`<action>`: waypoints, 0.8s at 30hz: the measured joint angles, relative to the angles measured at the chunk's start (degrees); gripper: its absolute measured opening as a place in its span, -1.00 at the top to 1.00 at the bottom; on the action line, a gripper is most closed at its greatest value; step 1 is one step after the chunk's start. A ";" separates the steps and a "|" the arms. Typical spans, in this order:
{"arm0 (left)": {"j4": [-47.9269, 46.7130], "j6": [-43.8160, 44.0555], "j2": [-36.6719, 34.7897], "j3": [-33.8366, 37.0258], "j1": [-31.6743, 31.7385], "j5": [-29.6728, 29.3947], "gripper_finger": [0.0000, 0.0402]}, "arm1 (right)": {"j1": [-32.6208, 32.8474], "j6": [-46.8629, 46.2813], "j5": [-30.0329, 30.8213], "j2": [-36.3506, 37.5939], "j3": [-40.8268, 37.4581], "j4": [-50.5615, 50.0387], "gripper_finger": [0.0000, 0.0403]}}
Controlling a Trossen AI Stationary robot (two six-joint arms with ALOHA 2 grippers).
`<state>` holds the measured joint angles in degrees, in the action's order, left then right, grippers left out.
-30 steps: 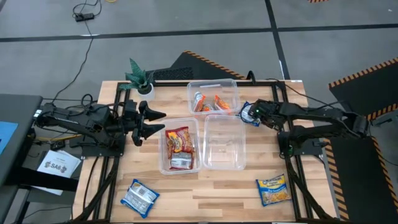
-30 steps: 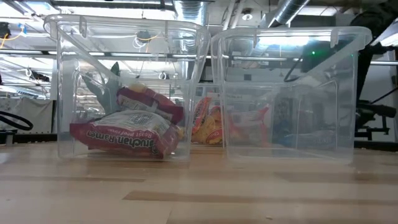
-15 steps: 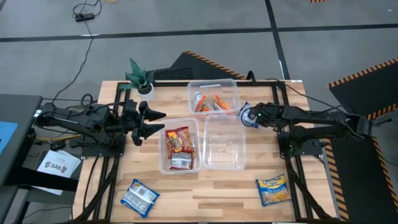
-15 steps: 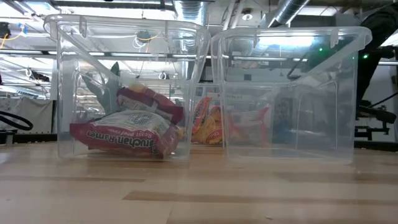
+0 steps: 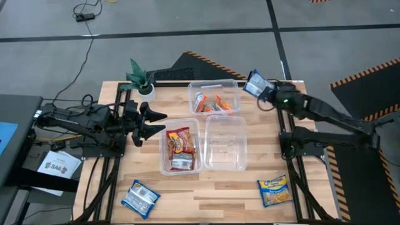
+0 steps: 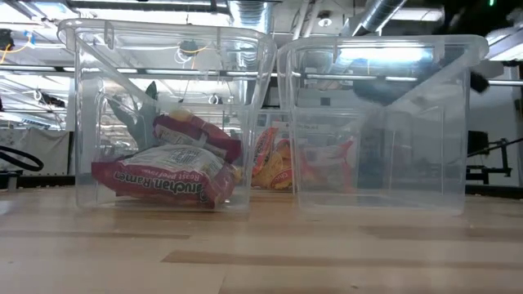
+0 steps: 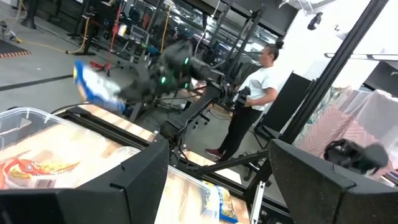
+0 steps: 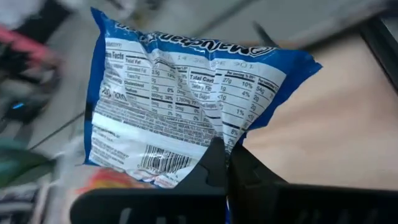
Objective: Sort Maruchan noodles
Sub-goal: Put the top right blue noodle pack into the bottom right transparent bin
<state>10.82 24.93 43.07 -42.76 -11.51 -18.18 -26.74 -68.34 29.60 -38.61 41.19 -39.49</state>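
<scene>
My right gripper (image 5: 265,91) is shut on a blue-and-white noodle packet (image 5: 254,82), held in the air past the right end of the far clear bin (image 5: 234,84). In the right wrist view the packet (image 8: 186,93) shows its printed back with a barcode. My left gripper (image 5: 160,122) waits open, left of the near-left bin (image 5: 165,167), which holds red packets (image 5: 180,145). Orange packets (image 5: 211,103) lie in the far bin. Another blue packet (image 5: 140,198) and a yellow one (image 5: 275,190) lie flat on the table near its front edge. My right gripper pinches the packet's edge (image 8: 219,140), on the barcode end, between its two fingers (image 8: 214,163). The fingers come slanting down from the table's right side. The packet stands out beyond the fingertips, crinkled and lifted clear of the table and the bins.
A clear bin with nothing in it (image 5: 226,142) stands right of the red-packet bin. A small potted plant (image 5: 140,80) stands at the table's far left corner. A person (image 7: 255,99) stands in the room beyond the table.
My right gripper has shut on the blue packet that lay on the table right of the far bin. It has then lifted it clear and gone up and toward the table's far edge. The left arm has kept still.
</scene>
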 joint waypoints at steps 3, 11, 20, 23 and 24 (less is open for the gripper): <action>-0.01 0.00 0.00 0.00 0.00 1.70 -0.31 | 1.27 8.89 -1.87 0.41 5.56 1.18 0.98; -0.01 0.22 0.00 0.00 -0.02 1.91 -0.31 | 15.29 19.70 -5.70 -3.32 14.18 8.83 0.98; -0.03 0.19 0.00 0.00 0.00 1.85 -0.31 | 34.04 23.54 -5.68 -15.11 21.05 6.76 0.98; -0.19 0.19 0.00 -0.02 0.00 1.82 -0.31 | 38.78 21.68 -5.68 -19.19 25.87 0.26 0.98; -0.39 0.19 0.00 -0.02 0.00 1.80 -0.31 | 40.07 20.63 -5.70 -20.57 27.59 -2.73 0.98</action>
<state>10.43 25.12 43.07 -42.78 -11.51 -16.38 13.33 -47.71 23.90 -59.18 68.77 -42.22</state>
